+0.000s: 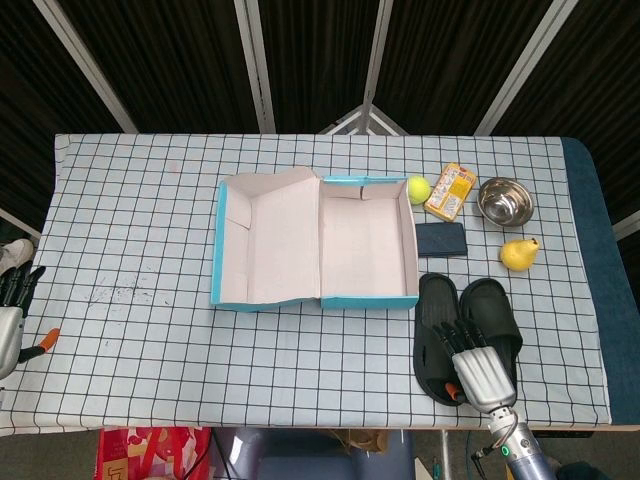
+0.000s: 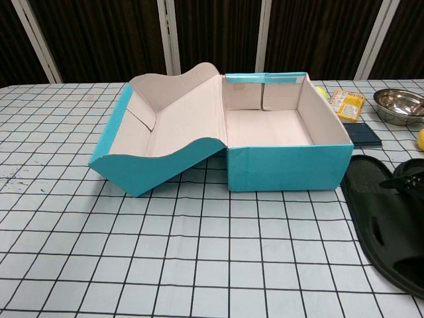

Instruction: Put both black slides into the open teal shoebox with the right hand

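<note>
hovering over the black slides, the right hand spreads its fingers, holding nothing.

The head view looks steeply down from above the near edge, taking in the whole checked surface. The chest view sits low and close at that edge, facing the far edge. Both share the teal shoebox and black slides.

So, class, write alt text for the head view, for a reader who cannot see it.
The right hand hovers over two black slides near the front right of a checked table. Left of them an open teal shoebox sits empty, with a tennis ball, steel bowl and pear behind.
</note>
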Controlling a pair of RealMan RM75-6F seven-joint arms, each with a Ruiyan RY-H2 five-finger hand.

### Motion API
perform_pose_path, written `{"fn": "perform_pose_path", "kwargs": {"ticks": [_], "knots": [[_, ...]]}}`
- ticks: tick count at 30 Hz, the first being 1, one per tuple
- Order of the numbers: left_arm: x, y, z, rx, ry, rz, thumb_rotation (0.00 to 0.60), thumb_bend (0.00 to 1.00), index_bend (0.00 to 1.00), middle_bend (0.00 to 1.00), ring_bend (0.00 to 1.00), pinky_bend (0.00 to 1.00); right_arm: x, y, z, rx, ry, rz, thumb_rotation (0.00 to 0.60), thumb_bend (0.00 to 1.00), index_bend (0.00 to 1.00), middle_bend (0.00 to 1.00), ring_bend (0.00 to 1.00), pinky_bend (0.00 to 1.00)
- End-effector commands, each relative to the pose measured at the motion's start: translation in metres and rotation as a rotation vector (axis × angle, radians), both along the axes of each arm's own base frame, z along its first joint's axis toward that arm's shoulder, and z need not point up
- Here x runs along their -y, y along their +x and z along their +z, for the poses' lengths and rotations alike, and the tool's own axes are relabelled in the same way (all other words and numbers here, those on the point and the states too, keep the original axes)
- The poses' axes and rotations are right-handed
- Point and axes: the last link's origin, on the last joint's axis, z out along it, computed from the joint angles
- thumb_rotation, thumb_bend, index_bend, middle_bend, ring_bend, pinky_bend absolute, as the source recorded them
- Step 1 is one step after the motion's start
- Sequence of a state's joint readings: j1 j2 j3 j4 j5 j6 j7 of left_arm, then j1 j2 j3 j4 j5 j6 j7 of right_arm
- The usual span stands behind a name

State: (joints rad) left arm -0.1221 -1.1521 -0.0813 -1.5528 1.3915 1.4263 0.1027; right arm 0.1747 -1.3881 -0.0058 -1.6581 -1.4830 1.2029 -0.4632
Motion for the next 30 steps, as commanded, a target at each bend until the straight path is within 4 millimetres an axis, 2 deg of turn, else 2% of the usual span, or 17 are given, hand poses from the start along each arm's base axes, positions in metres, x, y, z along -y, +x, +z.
{"fn": "perform_pose_path", "kwargs": {"ticks": [1,6,19,26,30], "knots": [[-0.002,-0.002,-0.001,-0.004,-0.003,0.009,0.6,0.36,0.05,0.0,0.0,0.11,0.004,-0.001,-0.003,-0.007,0.003,-0.005,0.6,0.24,0.09,0.11,0.05,0.02],[-0.005,-0.005,-0.003,-0.009,-0.008,0.022,0.6,0.36,0.05,0.0,0.0,0.11,0.011,-0.002,-0.005,-0.015,0.002,-0.01,0.6,0.24,0.11,0.13,0.05,0.02],[-0.005,-0.005,-0.004,-0.009,-0.01,0.027,0.6,0.36,0.05,0.0,0.0,0.11,0.013,0.005,-0.003,-0.02,-0.012,0.021,0.6,0.24,0.28,0.27,0.06,0.0],[-0.005,-0.004,-0.005,-0.008,-0.012,0.024,0.6,0.36,0.05,0.0,0.0,0.11,0.015,0.014,0.002,-0.045,0.005,0.045,0.6,0.24,0.35,0.4,0.15,0.0],[-0.005,-0.004,-0.003,-0.001,-0.008,0.026,0.6,0.36,0.05,0.0,0.0,0.11,0.017,0.016,0.008,-0.055,0.013,0.049,0.6,0.24,0.39,0.44,0.18,0.0]]}}
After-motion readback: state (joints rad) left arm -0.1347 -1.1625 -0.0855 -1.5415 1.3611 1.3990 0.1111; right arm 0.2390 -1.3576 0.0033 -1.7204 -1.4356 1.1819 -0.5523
